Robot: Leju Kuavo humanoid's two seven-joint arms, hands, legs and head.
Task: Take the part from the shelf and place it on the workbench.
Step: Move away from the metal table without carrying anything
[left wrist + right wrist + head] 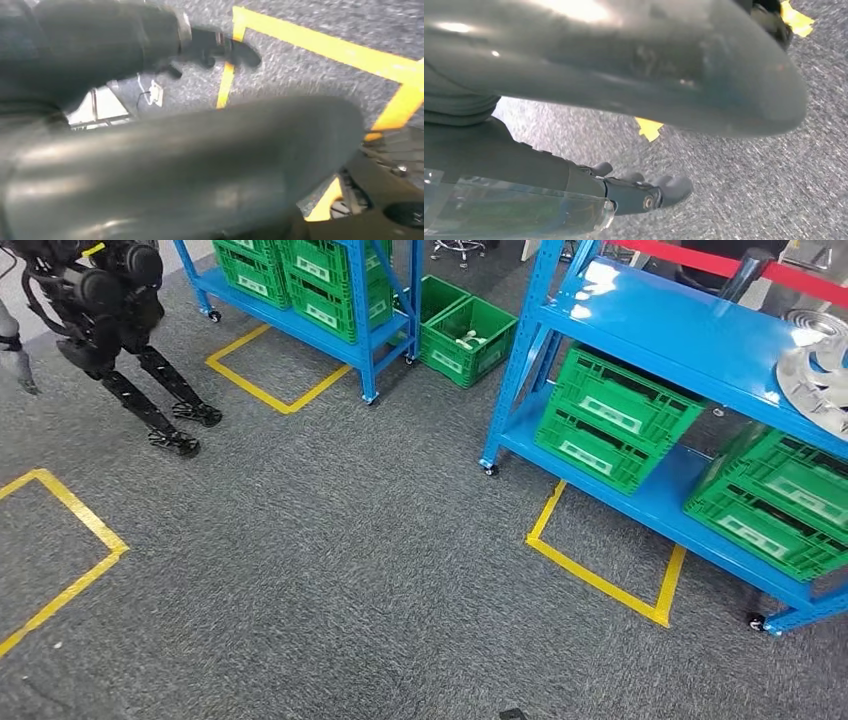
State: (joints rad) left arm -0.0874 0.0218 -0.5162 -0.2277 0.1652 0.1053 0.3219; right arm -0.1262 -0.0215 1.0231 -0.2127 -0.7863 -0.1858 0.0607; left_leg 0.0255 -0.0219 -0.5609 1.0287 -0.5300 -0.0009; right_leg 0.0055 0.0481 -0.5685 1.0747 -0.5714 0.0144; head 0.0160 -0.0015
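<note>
At the right edge of the head view, the silver ring-shaped cast-metal part (815, 370) is seen lying on the top deck of the blue steel shelf (660, 335); it is judged rigid, heavy and smooth, best gripped across its rim, while the state of each hand cannot be told.

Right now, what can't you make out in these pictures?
- Metal part on the blue shelf: cut off by the head view's right edge.
- Left hand: blurred, thumb hides the fingers; grip unclear.
- Right hand: thumb covers much; fingers seem curled, empty.
- Workbench: no frame settles where.
</note>
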